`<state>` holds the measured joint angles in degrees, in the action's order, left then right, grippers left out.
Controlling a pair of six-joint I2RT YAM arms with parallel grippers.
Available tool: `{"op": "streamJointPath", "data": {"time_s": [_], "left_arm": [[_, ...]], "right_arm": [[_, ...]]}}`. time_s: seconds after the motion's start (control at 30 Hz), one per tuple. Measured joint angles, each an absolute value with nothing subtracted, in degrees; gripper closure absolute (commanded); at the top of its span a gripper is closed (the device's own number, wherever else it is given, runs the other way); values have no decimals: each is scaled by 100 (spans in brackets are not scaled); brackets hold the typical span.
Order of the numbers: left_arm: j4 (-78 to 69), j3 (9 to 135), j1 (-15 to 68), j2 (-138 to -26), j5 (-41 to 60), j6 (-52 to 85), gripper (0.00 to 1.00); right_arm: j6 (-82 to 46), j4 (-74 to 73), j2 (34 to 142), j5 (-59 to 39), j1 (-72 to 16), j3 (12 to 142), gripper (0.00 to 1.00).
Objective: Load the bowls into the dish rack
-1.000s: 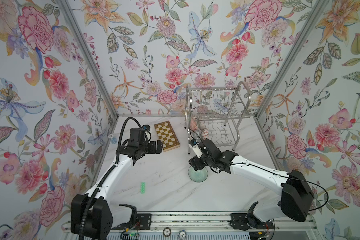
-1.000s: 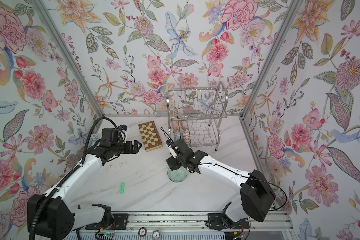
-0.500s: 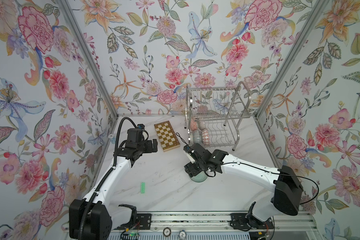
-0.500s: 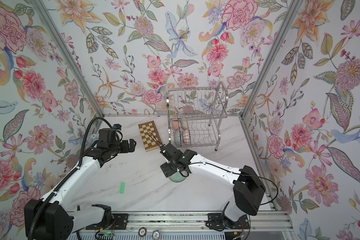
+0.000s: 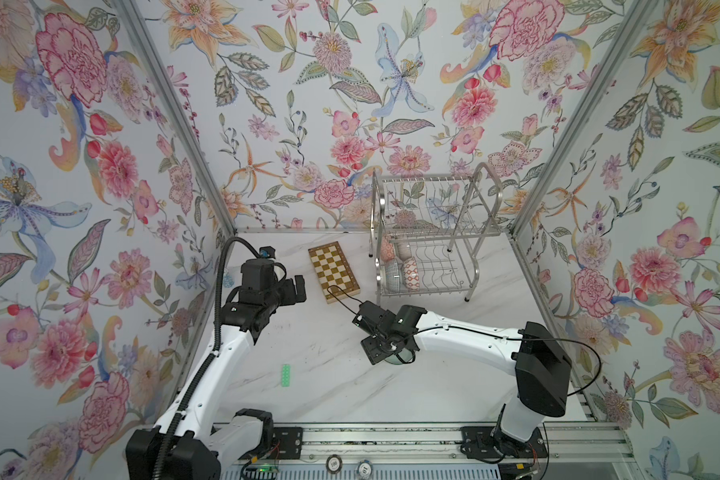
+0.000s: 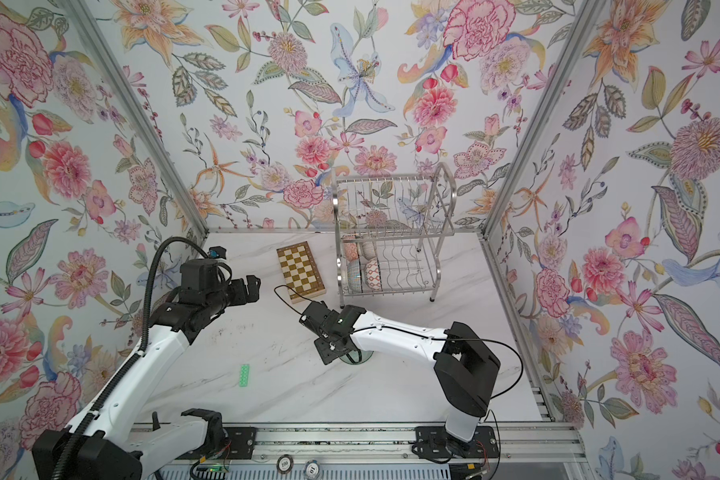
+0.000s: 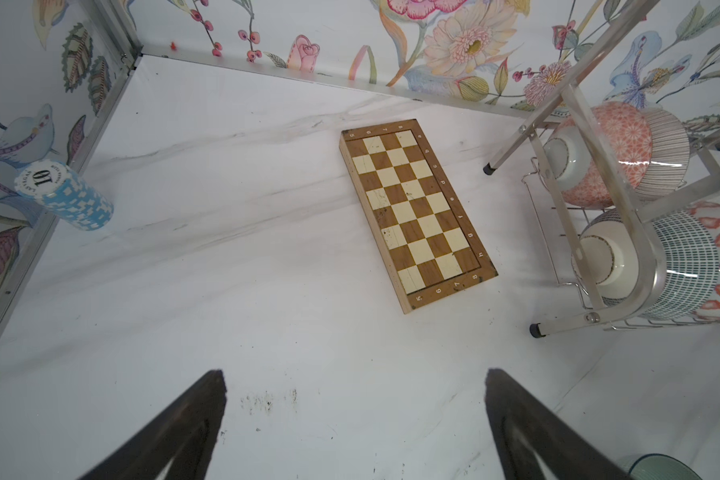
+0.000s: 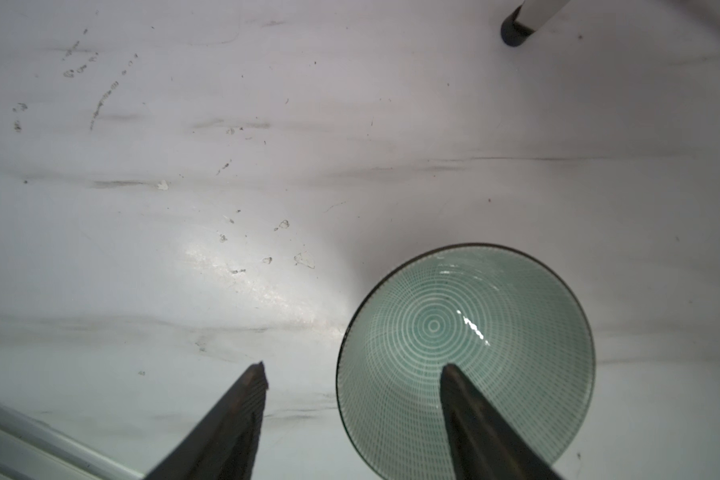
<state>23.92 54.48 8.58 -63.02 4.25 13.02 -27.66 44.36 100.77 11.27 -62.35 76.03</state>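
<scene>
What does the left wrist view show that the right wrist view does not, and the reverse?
Only the left wrist view: the chessboard, blue poker chips, patterned bowls in the dish rack, and the open left hand. Only the right wrist view: the whole inside of the mint bowl, with the open right hand astride its rim. Both: the table, the mint bowl (just an edge in the left wrist view) and the dish rack (just one foot in the right wrist view).

left pincer (image 7: 355,374) agape, right pincer (image 8: 354,366) half-spread
</scene>
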Motion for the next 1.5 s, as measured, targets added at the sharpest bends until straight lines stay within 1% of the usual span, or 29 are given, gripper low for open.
{"op": "streamJointPath", "data": {"time_s": [0.2,0.43,0.6,0.9,1.0,1.13,1.5], "left_arm": [[2362,5391,768,-6189,421,1345,1],[2342,5365,707,-6053,329,1420,1],[2327,5363,617,-5927,134,1487,1],[2324,5360,582,-5913,102,1494,1],[2314,5349,572,-5913,104,1498,1],[2300,5343,572,-5913,106,1514,1],[2276,5323,556,-5916,128,1553,1]], "right_arm": [[-2993,4847,10632,1492,-6482,8023,35],[-3183,5236,11032,1855,-6626,8294,41],[-3240,5343,11166,1986,-6681,8405,48],[-3269,5428,11168,2023,-6689,8440,66],[-3291,5424,11170,2018,-6689,8440,69],[-3288,5417,11181,1997,-6689,8438,71],[-3284,5312,11190,1872,-6646,8259,72]]}}
